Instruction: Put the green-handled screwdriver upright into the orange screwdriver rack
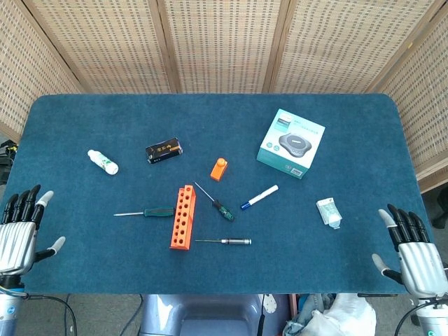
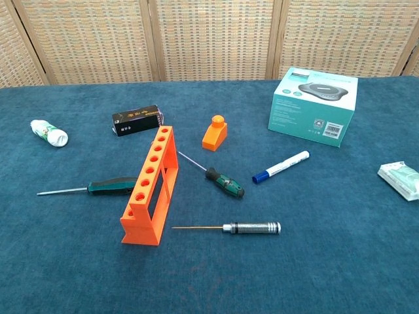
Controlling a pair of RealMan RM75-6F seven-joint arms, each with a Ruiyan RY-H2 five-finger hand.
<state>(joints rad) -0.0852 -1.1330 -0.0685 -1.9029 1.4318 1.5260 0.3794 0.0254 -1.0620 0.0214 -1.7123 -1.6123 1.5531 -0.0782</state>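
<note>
The orange screwdriver rack [image 1: 182, 217] [image 2: 152, 185] stands upright at mid-table, its row of holes facing up. Two screwdrivers with green handles lie flat beside it. One with a dark green handle [image 1: 157, 211] [image 2: 111, 186] touches the rack's left side, tip pointing left. The other, green and black [image 1: 222, 209] [image 2: 224, 182], lies at an angle just right of the rack. My left hand [image 1: 17, 234] is at the near left corner and my right hand [image 1: 413, 252] at the near right corner. Both have fingers spread and hold nothing, far from the tools. The chest view shows neither hand.
A silver-handled screwdriver [image 1: 231, 241] [image 2: 252, 227] lies to the right of the rack's near end. Around it lie a blue-capped marker [image 1: 260, 197], a small orange block [image 1: 219, 169], a black box [image 1: 164, 150], a white bottle [image 1: 103, 162], a teal box [image 1: 291, 143] and a white packet [image 1: 328, 212].
</note>
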